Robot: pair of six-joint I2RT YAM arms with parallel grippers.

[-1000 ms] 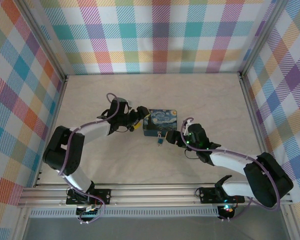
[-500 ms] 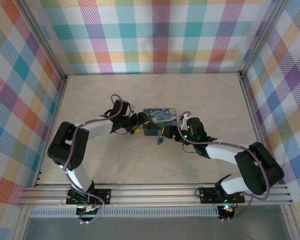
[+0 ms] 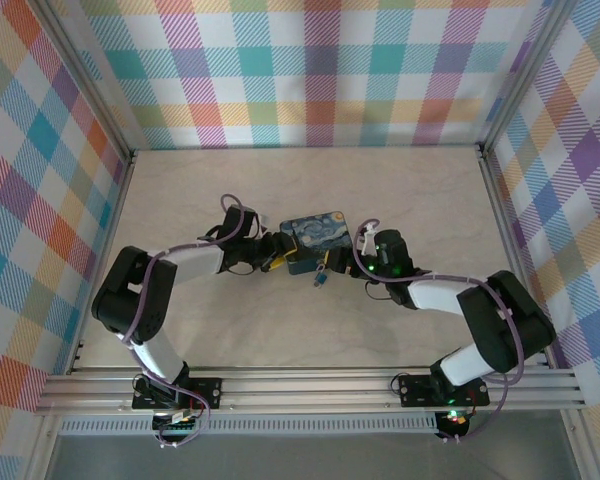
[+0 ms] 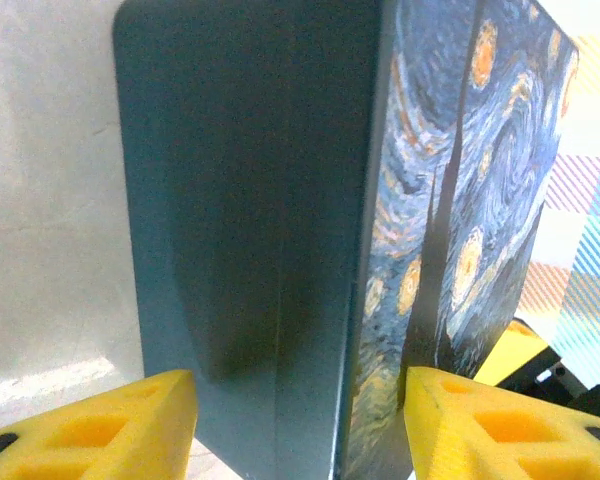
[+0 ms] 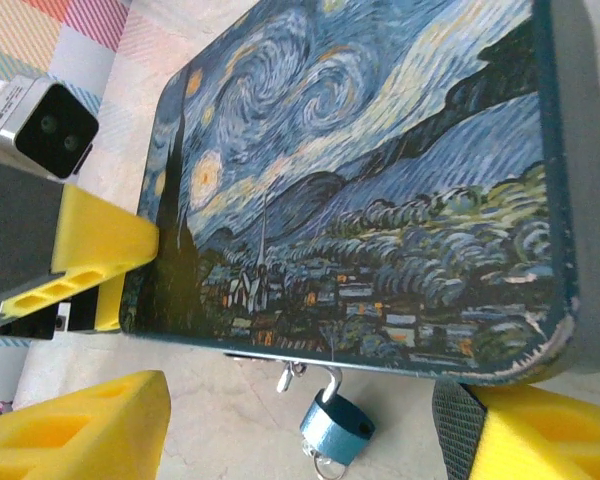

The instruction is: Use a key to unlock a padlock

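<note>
The tiny blue padlock (image 5: 337,428) hangs by its thin silver shackle from the latch on the near edge of the painted night-sky tin (image 5: 360,170). A small silver ring shows under its body; I cannot make out a key. My right gripper (image 5: 300,400) is open, its yellow fingers (image 5: 80,430) either side of the padlock and apart from it. My left gripper (image 4: 298,385) has partly closed, its jaws straddling the tin's (image 4: 250,230) left side. From above, the padlock (image 3: 321,277) lies in front of the tin (image 3: 317,238), between left gripper (image 3: 278,253) and right gripper (image 3: 346,262).
The tin sits mid-table on the pale marbled tabletop (image 3: 420,190), slightly rotated. Plaid walls (image 3: 320,70) close in the back and both sides. Both arms lie low, reaching in from left and right. The left gripper's yellow finger (image 5: 100,255) touches the tin's far corner in the right wrist view.
Both grippers have closed in on the tin from either side. The tin has turned slightly and shifted a little towards the back. The padlock still hangs at its front edge.
</note>
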